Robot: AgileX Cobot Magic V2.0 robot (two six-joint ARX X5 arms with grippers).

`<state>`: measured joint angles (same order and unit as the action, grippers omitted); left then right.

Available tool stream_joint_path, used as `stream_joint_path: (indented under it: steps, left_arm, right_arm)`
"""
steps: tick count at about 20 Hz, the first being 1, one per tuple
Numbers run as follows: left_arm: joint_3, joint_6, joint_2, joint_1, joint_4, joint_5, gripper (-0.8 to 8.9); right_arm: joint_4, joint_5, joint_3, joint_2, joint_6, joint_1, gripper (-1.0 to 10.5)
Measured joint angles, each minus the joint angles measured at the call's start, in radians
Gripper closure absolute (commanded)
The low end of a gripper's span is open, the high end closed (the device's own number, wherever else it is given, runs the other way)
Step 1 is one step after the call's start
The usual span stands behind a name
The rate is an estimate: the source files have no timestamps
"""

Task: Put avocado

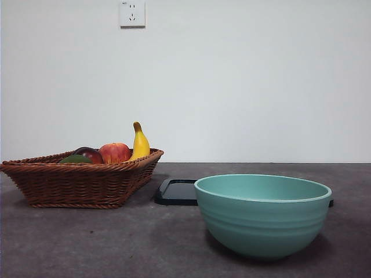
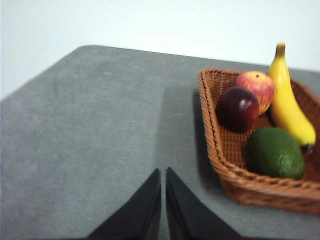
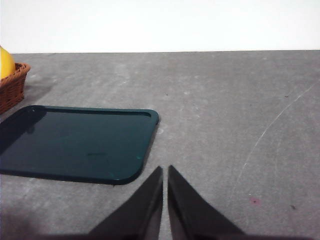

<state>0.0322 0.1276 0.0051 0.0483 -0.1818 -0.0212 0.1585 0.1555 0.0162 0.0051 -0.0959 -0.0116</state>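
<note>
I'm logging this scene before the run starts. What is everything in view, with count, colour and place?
avocado: one, dark green, in the basket
dark fruit: one, red-purple, in the basket beside the apple
apple: one, red, in the basket
banana: one, yellow, leaning in the basket
basket: one, brown wicker, on the table
tray: one, dark, flat on the table between basket and bowl
bowl: one, teal, on the table near the front camera
table: one, grey
wall socket: one, white, on the wall
left gripper: black jaws shut, above the table beside the basket
right gripper: black jaws shut, above the table near the tray
</note>
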Motion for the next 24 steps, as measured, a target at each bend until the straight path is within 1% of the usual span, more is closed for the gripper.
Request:
stream_joint_path:
  steps: [3,5,11,14,16,20,24]
  left_arm:
    - [0.000,0.082,0.000,0.000,0.000,0.000,7.99]
    - [0.000,0.122,0.000,0.000,0.000,0.000,7.99]
    - [0.000,0.213,0.000,0.000,0.000,-0.008,7.99]
    - [0.010,0.260,0.000,0.000,-0.015,-0.040,7.99]
    - [0.027,0.281,0.001,0.000,-0.033,-0.064,7.99]
    - [0.109,0.295,0.024,0.000,-0.090,-0.071,7.99]
    - [0.202,0.305,0.078,0.000,-0.146,-0.108,7.99]
  right_arm:
    - [0.000,0.000,0.000,0.000,-0.047,0.000,9.4]
    - [0.000,0.000,0.000,0.000,-0.078,0.000,9.4]
    - [0.002,0.000,0.001,0.000,-0.159,0.000,9.4]
    - [0.017,0.001,0.015,0.000,-0.188,0.000,9.4]
    - [0.021,0.001,0.038,0.000,-0.203,0.000,9.4]
    - [0.043,0.002,0.125,0.002,-0.224,0.000,9.4]
    - [0.129,0.008,0.235,0.034,-0.227,0.000,9.4]
